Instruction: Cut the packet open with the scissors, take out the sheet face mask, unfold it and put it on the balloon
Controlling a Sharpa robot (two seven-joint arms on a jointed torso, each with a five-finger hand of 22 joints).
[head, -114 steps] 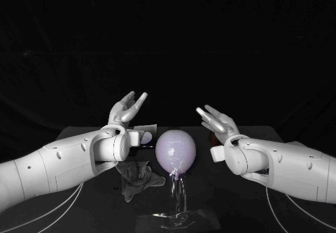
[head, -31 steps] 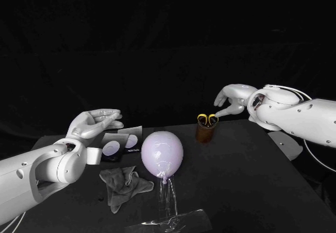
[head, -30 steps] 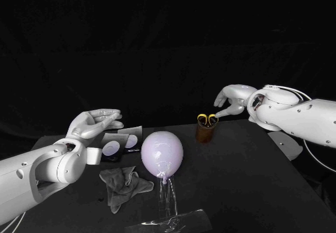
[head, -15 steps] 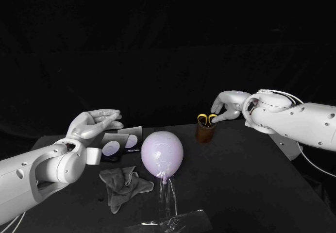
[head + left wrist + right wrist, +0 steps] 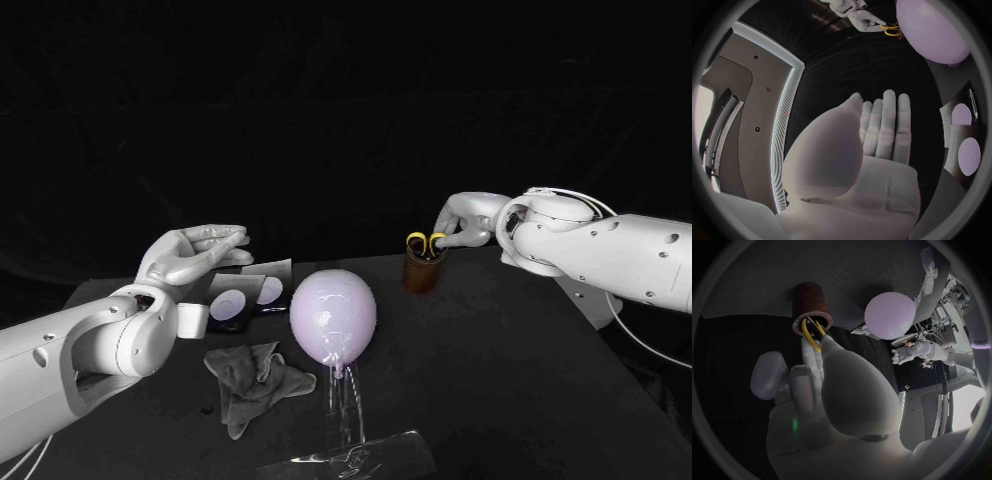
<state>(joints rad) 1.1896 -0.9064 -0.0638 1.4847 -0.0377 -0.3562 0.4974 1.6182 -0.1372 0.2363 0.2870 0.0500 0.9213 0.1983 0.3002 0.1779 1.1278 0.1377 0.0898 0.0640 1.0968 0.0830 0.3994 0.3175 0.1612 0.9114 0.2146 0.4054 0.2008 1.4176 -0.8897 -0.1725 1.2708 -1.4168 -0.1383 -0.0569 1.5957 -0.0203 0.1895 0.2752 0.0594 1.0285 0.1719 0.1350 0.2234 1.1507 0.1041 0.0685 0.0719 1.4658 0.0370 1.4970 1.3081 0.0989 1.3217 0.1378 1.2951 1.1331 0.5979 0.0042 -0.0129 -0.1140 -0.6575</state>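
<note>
The pale lilac balloon (image 5: 330, 315) stands on a clear stand (image 5: 346, 455) at the table's middle. Two silver packets (image 5: 248, 295) with one oval mark each lie just left of it, also seen as packet (image 5: 964, 135). The yellow-handled scissors (image 5: 426, 241) stand in a brown cup (image 5: 420, 274) behind the balloon. My right hand (image 5: 464, 222) is at the handles, thumb and a finger pinching a yellow loop of the scissors (image 5: 814, 332) above the cup (image 5: 812, 302). My left hand (image 5: 195, 252) hovers left of the packets, fingers (image 5: 882, 125) held together, holding nothing.
A crumpled grey cloth (image 5: 257, 378) lies on the table front left of the balloon. The table's right edge runs below my right arm, with a pale object (image 5: 584, 295) just past it.
My right hand has come down from above and behind the cup onto the scissor handles and closed its fingertips there. The balloon and packets have stayed put.
</note>
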